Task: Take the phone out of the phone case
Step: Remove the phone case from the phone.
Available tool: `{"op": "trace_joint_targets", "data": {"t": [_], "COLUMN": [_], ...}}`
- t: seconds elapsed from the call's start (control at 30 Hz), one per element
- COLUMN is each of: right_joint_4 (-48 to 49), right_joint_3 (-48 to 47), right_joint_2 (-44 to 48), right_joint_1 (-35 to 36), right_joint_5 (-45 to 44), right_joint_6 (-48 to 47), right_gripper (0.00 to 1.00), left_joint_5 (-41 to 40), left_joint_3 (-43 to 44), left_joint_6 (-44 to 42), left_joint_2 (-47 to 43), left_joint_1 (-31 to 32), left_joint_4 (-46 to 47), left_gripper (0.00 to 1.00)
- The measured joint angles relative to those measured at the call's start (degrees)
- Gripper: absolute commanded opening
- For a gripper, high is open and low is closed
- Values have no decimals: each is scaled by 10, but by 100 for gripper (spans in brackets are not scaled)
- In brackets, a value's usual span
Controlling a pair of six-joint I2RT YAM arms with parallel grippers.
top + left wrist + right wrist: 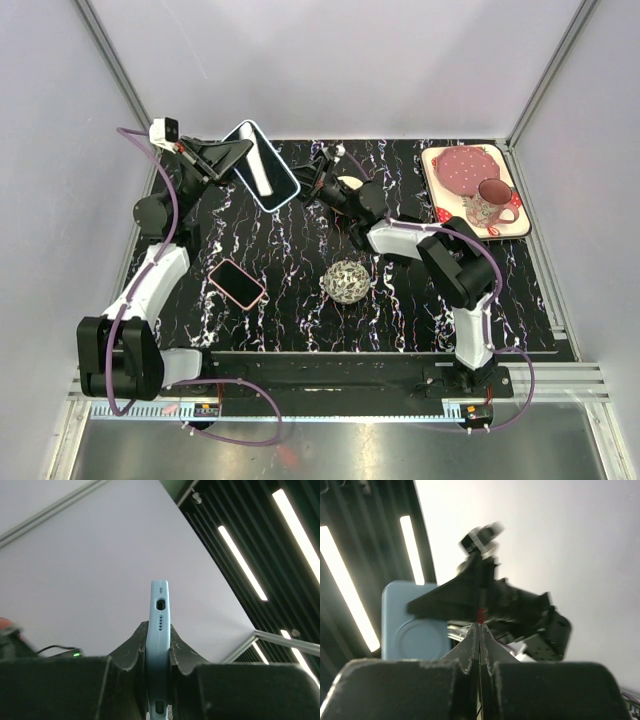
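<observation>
Your left hand (159,626) held the case (405,625) lifted above the far left part of the bench (300,320). Its black fingers (130,650) stood narrow, pressed on the two flat sides of the case. The case was of a matte light blue material, soft looking, with rounded corners. In the left wrist view you saw its thin edge upright between the fingers, with one oval hole and short rows of small round holes above and under it. In the right wrist view its back was plain, with one shallow circle pressed in it. From above, the phone (258,160) sat inside the case. Its dark glossy face filled the blue rim and carried a white stripe of reflection. The whole was tilted, with one corner pointing toward your right arm.

Your right hand (480,630) was fully closed, its two dark fingers touching each other with nothing between them. It stood just beside the right edge of the case. Whether it touched the case I cannot tell.

The bench was black with thin white veins, like marble. On it, near the left arm, lay a flat pink-rimmed slab (237,283) with a dark face and rounded corners. In the middle lay a silvery ball (347,281) with an open pattern. In the far right corner a pale tray (442,205) carried a dark pink dotted disc (468,168) and a patterned mug (488,207).
</observation>
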State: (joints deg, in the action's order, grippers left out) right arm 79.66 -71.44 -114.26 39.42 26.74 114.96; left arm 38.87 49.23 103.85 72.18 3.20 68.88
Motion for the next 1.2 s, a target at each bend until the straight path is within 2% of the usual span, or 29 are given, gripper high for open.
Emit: {"op": "trace_joint_targets", "data": {"t": [0.2, 0.3, 0.33, 0.43, 0.47, 0.57, 0.77, 0.9, 1.03, 1.2], "right_joint_4": [-37, -37, -37, -46, -46, -51, -54, -89, -149, -209], "right_joint_3": [18, 51, 68, 128, 148, 195, 236, 238, 219, 176], "right_joint_2": [-24, -22, -19, -3, 5, 38, 135, 221, 298, 318], "right_joint_1": [6, 2, 0, -17, -24, -47, -70, -69, -66, -50], "right_joint_5": [-4, -1, 0, 10, 14, 24, 59, 81, 90, 100], "right_joint_6": [0, 0, 0, 0, 0, 0, -28, -112, -205, -286], "right_gripper": [0, 17, 28, 45, 53, 61, 64, 70, 69, 70], "left_joint_5": [5, 13, 16, 24, 26, 31, 45, 48, 49, 49], "left_joint_3": [11, 10, 10, 2, -3, -17, -27, -30, -33, -38], "left_joint_6": [26, 26, 26, 23, 21, 9, -12, -18, -21, -21], "left_joint_2": [-24, -25, -25, -26, -27, -27, -23, -14, -8, -6], "left_joint_1": [1, 1, 1, 1, 1, 0, -12, -15, -16, -16], "left_joint_4": [26, 28, 28, 29, 29, 23, 0, -14, -27, -33], "left_gripper": [0, 0, 0, 0, 0, 0, 0, 0, 0, 0]}}
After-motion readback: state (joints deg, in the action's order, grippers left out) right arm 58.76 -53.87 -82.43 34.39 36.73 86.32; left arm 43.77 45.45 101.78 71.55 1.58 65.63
